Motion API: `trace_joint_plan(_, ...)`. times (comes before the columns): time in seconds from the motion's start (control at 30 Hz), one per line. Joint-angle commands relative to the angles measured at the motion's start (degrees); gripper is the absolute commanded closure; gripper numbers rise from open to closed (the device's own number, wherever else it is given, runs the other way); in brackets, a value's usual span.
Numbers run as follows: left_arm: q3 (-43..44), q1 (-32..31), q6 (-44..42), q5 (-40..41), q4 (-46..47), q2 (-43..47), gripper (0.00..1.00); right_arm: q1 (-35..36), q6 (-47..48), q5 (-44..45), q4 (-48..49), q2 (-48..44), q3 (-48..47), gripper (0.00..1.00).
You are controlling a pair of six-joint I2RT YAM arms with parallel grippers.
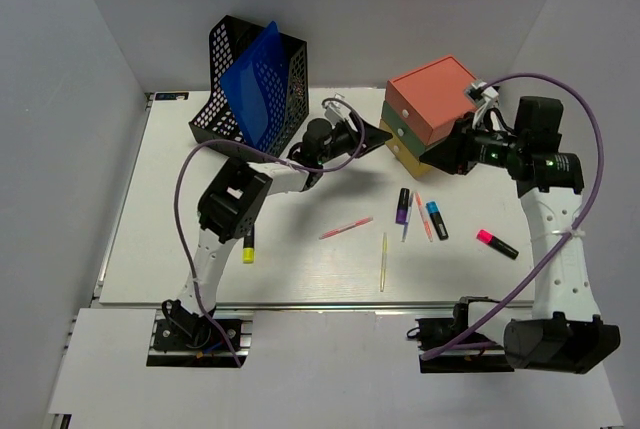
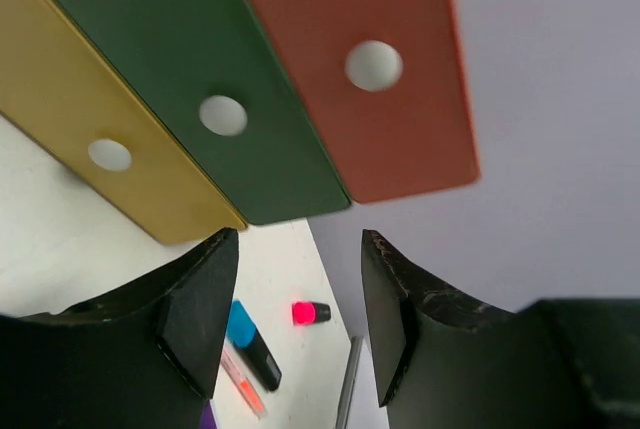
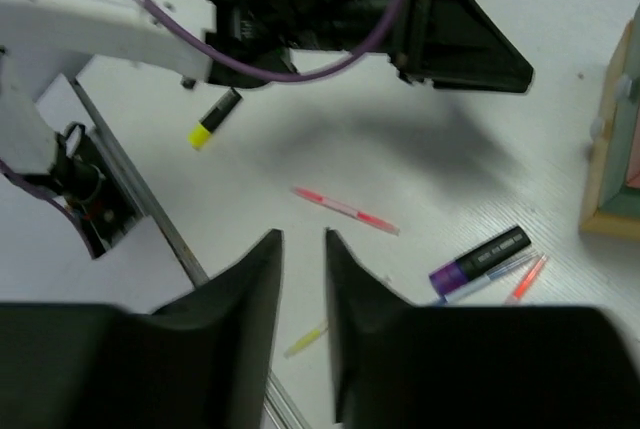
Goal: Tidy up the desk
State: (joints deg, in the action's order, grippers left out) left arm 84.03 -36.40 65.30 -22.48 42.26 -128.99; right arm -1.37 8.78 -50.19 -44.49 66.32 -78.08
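The white desk point(image 1: 300, 279) holds scattered pens and highlighters. A stack of three drawer boxes, red point(image 1: 432, 99) over green point(image 1: 396, 127) over yellow point(image 1: 412, 159), stands at the back right. My left gripper point(image 1: 383, 134) is open and empty, hovering just left of the stack. In the left wrist view point(image 2: 298, 249) it faces the yellow point(image 2: 110, 139), green point(image 2: 200, 79) and red point(image 2: 370, 49) drawer fronts. My right gripper point(image 1: 442, 154) is at the stack's right lower side. Its jaws point(image 3: 302, 239) stand a narrow gap apart and hold nothing.
A black mesh file holder point(image 1: 232, 59) with a blue folder point(image 1: 258, 84) stands back left. Lying loose are a purple highlighter point(image 1: 402, 206), an orange pen point(image 1: 424, 217), a blue highlighter point(image 1: 437, 220), a pink highlighter point(image 1: 497, 243), a pink pen point(image 1: 346, 228), a yellow pen point(image 1: 383, 261) and a yellow highlighter point(image 1: 248, 247).
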Motion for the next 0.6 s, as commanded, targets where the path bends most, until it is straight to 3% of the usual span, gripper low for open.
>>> trace_joint_plan(0.0,5.3,-1.1,3.7,1.5,3.4,-2.0,0.38,-2.1,-4.1,-9.1,5.6,-1.5,2.2,0.76)
trace_joint_plan(0.03,7.4,-1.1,3.9,1.5,2.7,-3.5,0.38,-3.0,-4.6,-10.3,6.5,-1.6,3.4,0.84)
trace_joint_plan(0.07,8.3,-1.1,4.0,1.4,2.4,-4.2,0.38,-3.3,-5.2,-11.3,7.9,-1.6,4.0,1.0)
trace_joint_plan(0.2,11.3,-1.1,4.5,2.3,2.0,-6.9,0.37,-4.3,-5.3,-15.2,10.2,-2.4,6.8,1.0)
trace_joint_plan(0.57,20.0,-1.1,7.1,5.6,-2.0,-14.4,0.37,-5.6,-7.6,-15.3,16.2,-4.7,11.0,1.0)
